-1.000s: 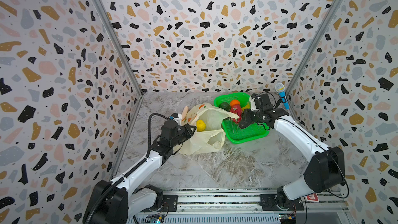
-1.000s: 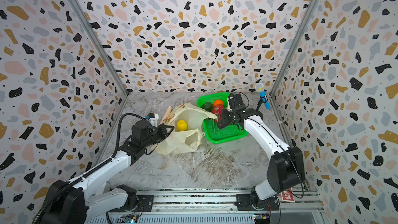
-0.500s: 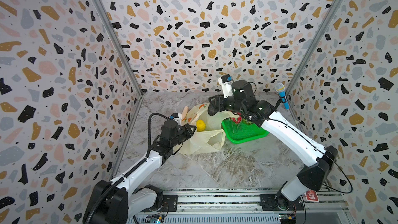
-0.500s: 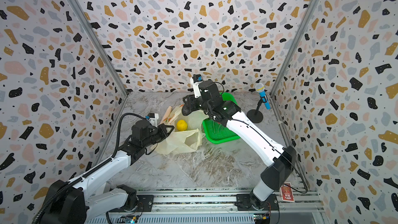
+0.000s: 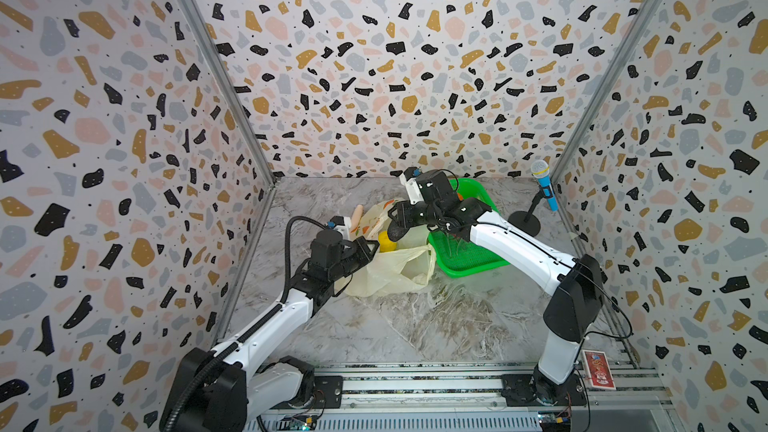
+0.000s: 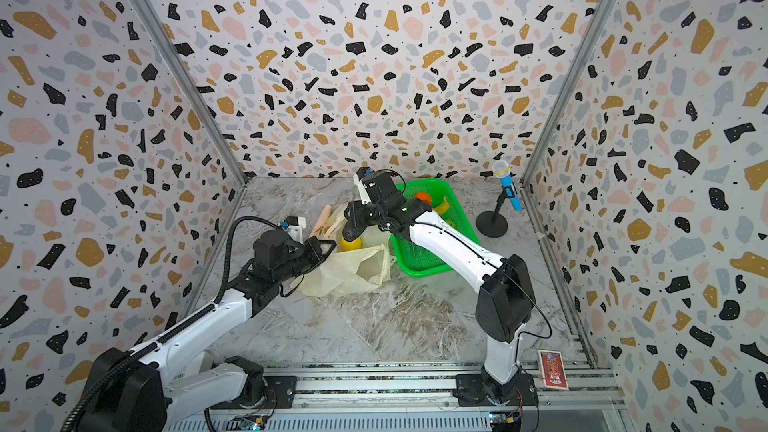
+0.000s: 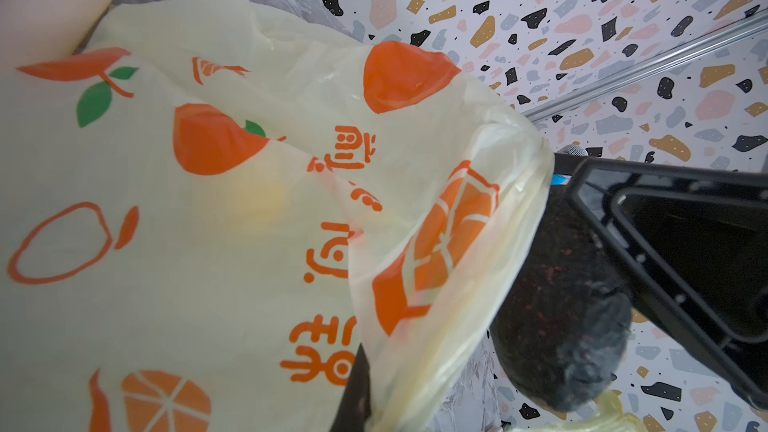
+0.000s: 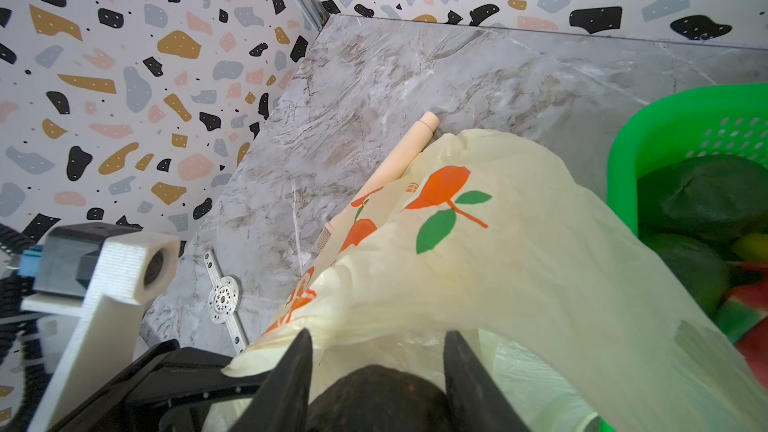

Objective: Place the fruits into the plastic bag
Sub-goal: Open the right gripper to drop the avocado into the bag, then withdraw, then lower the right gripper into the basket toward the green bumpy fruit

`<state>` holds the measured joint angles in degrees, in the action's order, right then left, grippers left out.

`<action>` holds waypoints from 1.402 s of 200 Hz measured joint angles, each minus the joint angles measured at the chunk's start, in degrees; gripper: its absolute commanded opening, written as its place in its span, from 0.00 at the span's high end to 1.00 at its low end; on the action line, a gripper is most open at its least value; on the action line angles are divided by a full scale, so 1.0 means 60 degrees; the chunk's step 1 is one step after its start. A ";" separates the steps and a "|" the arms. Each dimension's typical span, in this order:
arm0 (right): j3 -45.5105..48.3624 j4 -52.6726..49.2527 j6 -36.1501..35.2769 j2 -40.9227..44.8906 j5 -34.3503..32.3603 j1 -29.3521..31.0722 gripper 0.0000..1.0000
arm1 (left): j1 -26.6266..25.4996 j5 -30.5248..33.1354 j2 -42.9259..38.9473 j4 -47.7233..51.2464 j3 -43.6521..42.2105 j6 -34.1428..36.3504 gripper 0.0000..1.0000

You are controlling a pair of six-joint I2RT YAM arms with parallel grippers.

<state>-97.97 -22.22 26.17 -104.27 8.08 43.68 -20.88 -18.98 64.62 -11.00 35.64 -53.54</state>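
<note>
In front of the plastic bag (image 5: 399,274), toward the arm bases, the marble tabletop (image 5: 415,326) lies bare: open passage. Just beside the bag on the right, the green basket (image 5: 469,261) blocks a low approach; farther right stands the microphone (image 5: 544,187). Behind the bag lies the beige stick (image 5: 357,216), partly under it. The left gripper (image 5: 371,245) clamps the bag's left rim. The right gripper (image 5: 395,228), closed on an avocado (image 7: 557,317), fills the space over the mouth.

Plastic bag (image 5: 399,272) — thin, crinkly, transl.
</note>
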 measured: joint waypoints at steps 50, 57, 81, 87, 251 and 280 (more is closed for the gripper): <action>-0.0499 0.0186 -0.0044 -0.0962 -0.0168 0.0000 0.20 | 0.0000 0.0000 0.0000 0.0044 0.0004 0.0004 1.00; -0.0623 0.0193 -0.0058 -0.1140 -0.0211 0.0000 0.15 | 0.0000 0.0000 0.0000 0.0044 0.0007 0.0000 1.00; -0.0787 0.0164 -0.0211 -0.1417 -0.0317 0.0000 0.12 | 0.0000 0.0000 0.0000 0.0058 0.0058 0.0004 1.00; -0.0787 0.0138 -0.0270 -0.1417 -0.0310 0.0000 0.12 | 0.0000 0.0000 0.0000 0.0066 0.0073 0.0004 1.00; 0.4044 0.1752 0.0849 0.4149 0.0288 -0.4568 0.12 | 0.0000 0.0000 -0.0011 0.0066 0.0098 0.0066 1.00; 0.5679 0.1701 0.2120 0.3049 0.0025 -0.4881 0.11 | -0.0004 0.0004 -0.0011 0.0066 0.0098 0.0066 1.00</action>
<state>-63.90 -12.01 38.89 -85.97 8.23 14.39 -20.91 -18.96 64.55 -10.61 36.23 -53.15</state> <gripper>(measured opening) 0.886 0.047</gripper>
